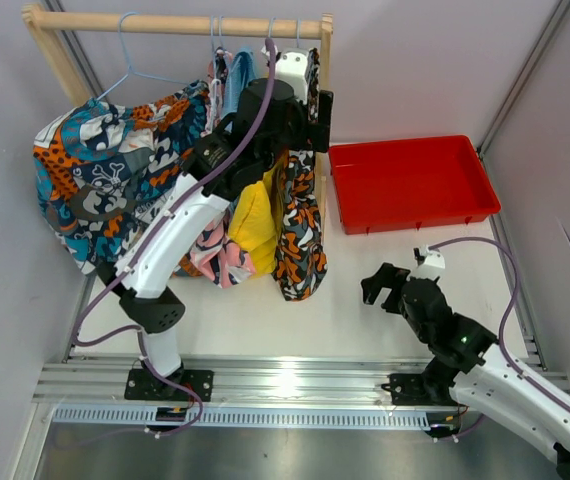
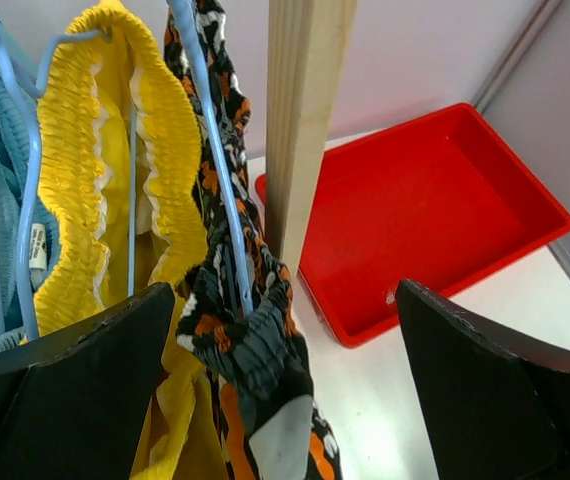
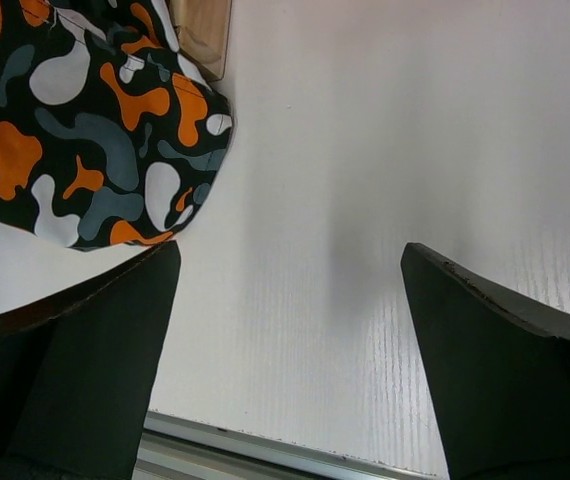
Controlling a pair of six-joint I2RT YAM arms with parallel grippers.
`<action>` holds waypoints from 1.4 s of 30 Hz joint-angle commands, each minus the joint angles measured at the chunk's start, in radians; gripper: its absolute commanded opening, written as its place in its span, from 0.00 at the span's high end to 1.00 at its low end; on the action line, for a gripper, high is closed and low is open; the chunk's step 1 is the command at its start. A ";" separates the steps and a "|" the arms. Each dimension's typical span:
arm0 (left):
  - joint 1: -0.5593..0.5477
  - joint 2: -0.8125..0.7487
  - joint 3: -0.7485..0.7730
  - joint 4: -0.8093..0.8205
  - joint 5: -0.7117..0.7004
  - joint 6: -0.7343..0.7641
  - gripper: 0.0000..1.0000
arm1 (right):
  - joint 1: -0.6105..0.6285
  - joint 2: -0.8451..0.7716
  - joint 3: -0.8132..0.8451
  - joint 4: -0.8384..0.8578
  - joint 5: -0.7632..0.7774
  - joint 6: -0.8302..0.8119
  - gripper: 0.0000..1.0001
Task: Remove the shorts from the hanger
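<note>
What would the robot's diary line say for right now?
left gripper: open, at hanging yellow shorts and blotched shorts, holding nothing | right gripper: open, low over table, holding nothing | red tray: beside rack

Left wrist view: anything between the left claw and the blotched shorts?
Nothing visible. The open left claw frames the black-orange-white shorts on their hanger; the wooden post stands close beside them.

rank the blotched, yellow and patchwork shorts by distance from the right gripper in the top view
1. blotched shorts, just left of the right gripper
2. yellow shorts, further left
3. patchwork shorts, far left end of rack
</note>
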 commanded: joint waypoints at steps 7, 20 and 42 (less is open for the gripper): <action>0.059 0.034 0.017 0.133 -0.085 0.031 0.01 | 0.007 -0.103 -0.023 -0.072 0.032 0.032 0.00; 0.112 0.108 0.054 0.190 -0.029 0.060 0.18 | 0.009 -0.097 -0.030 -0.055 0.023 0.023 0.01; 0.114 0.116 0.097 0.197 -0.007 0.113 0.78 | 0.009 -0.095 -0.052 -0.046 0.026 0.029 0.00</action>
